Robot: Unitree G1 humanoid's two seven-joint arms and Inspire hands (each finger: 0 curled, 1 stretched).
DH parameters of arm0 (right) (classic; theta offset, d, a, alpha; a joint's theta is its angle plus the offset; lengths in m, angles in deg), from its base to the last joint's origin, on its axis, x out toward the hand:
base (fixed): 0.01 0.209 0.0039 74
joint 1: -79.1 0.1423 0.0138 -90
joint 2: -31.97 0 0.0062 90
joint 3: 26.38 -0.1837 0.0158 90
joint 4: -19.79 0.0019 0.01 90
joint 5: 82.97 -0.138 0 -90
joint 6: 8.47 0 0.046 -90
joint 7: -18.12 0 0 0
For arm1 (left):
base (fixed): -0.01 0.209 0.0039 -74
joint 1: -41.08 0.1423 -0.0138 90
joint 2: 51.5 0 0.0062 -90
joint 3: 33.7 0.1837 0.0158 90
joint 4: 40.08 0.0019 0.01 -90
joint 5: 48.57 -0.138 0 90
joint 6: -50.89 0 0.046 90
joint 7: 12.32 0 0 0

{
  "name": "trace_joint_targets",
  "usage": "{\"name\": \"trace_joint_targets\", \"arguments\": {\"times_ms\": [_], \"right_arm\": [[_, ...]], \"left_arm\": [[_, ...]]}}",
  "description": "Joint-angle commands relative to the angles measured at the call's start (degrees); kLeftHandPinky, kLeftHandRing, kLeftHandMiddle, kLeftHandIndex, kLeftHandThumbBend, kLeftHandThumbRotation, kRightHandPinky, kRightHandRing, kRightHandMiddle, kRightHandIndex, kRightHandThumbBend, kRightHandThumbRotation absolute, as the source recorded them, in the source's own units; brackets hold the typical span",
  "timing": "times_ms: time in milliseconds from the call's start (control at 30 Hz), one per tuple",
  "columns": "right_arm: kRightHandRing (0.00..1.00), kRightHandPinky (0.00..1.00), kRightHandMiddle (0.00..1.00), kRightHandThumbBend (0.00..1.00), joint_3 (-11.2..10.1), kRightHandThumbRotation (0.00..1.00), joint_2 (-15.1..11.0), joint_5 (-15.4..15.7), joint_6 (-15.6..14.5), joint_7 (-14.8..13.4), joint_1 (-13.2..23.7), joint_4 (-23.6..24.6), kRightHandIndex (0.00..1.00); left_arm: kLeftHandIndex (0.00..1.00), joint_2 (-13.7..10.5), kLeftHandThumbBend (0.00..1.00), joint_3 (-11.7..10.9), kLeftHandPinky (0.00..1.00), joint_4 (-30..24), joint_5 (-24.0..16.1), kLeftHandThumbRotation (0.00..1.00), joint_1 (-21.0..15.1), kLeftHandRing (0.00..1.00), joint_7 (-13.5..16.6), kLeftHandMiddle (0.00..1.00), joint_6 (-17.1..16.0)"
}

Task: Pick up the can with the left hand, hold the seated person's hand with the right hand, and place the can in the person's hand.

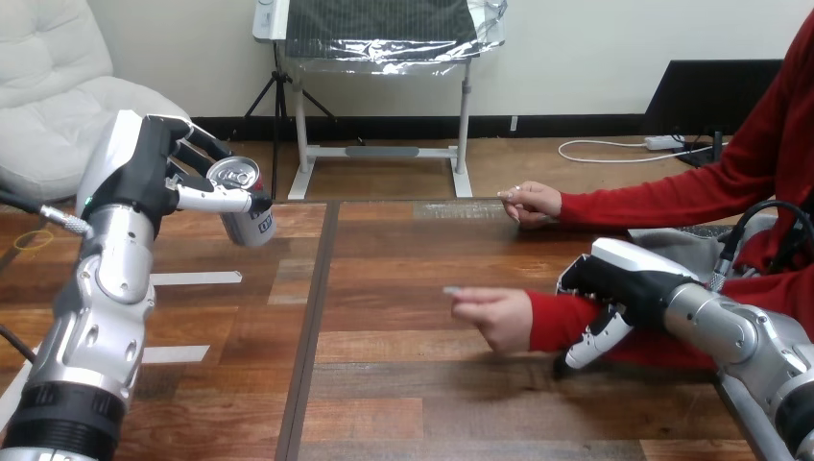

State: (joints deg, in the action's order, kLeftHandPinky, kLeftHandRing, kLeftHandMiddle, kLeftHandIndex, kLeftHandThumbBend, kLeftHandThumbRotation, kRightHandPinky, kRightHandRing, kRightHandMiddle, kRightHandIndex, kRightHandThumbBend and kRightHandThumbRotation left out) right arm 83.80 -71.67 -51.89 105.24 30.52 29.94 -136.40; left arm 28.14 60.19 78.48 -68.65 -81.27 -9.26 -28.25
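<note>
The can (242,197) at upper left is metal, its silvery top shiny and its printed side glossy. The left robot hand (158,168) round it is matt black plastic with smooth white shells — the forearm (101,317) below is silver metal with a soft sheen. The worktop (403,384) is brown grained wood, faintly glossy, with matt white tape strips (197,279) at left. At lower right, the right robot hand (624,283) has a glossy white shell, against the soft red cloth sleeve (552,317).

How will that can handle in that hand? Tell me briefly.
The can looks like thin rigid metal, so it is probably light and dentable if the left hand squeezes hard. Its smooth side, held tilted, may slip. Set down sideways, it would likely roll.
</note>
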Motion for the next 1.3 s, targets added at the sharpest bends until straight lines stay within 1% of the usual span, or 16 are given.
{"name": "trace_joint_targets", "arguments": {"times_ms": [0,167,333,567,700,900,1067,1267], "right_arm": [[0.34,0.3,0.39,0.75,-1.0,0.0,0.1,-1.3,1.4,-1.4,2.1,0.2,0.4],[0.33,0.28,0.38,0.73,-1.5,0.0,0.0,-1.9,2.2,-1.8,2.0,0.4,0.38],[0.32,0.28,0.37,0.72,-1.8,0.0,-0.2,-2.7,3.5,-2.4,1.9,0.4,0.37],[0.32,0.28,0.37,0.7,-2.0,0.0,-0.5,-3.1,3.5,-2.6,1.9,1.1,0.37],[0.33,0.29,0.37,0.69,-2.3,0.0,-0.8,-3.5,4.0,-2.9,1.9,1.3,0.37],[0.33,0.3,0.37,0.7,-2.8,0.0,-1.0,-4.0,4.8,-3.5,2.1,1.5,0.37],[0.33,0.3,0.37,0.7,-3.0,0.02,-1.3,-4.7,5.1,-3.6,2.1,2.3,0.37],[0.32,0.29,0.35,0.72,-3.0,0.04,-1.7,-4.4,5.8,-4.6,2.2,2.8,0.35]], "left_arm": [[0.48,-1.2,0.75,-1.4,0.37,-4.0,0.0,0.0,-2.1,0.39,0.2,0.43,-1.1],[0.48,-1.0,0.75,-1.4,0.36,-4.2,0.1,0.0,-2.1,0.39,0.1,0.43,-0.6],[0.48,-1.0,0.75,-1.4,0.35,-4.2,0.2,0.0,-1.9,0.38,0.1,0.43,-0.9],[0.48,-1.0,0.76,-1.3,0.35,-4.5,-0.1,0.0,-1.8,0.38,0.3,0.43,-0.7],[0.48,-1.0,0.76,-1.3,0.36,-4.5,0.1,0.0,-1.7,0.38,0.1,0.43,-1.0],[0.48,-0.9,0.75,-1.3,0.37,-4.4,0.1,0.0,-2.0,0.39,0.0,0.43,-1.0],[0.48,-0.9,0.75,-1.2,0.36,-4.6,0.1,0.0,-2.0,0.38,-0.1,0.43,-1.1],[0.48,-0.7,0.75,-1.2,0.36,-4.9,0.0,0.0,-2.0,0.38,-0.2,0.42,-0.9]]}}
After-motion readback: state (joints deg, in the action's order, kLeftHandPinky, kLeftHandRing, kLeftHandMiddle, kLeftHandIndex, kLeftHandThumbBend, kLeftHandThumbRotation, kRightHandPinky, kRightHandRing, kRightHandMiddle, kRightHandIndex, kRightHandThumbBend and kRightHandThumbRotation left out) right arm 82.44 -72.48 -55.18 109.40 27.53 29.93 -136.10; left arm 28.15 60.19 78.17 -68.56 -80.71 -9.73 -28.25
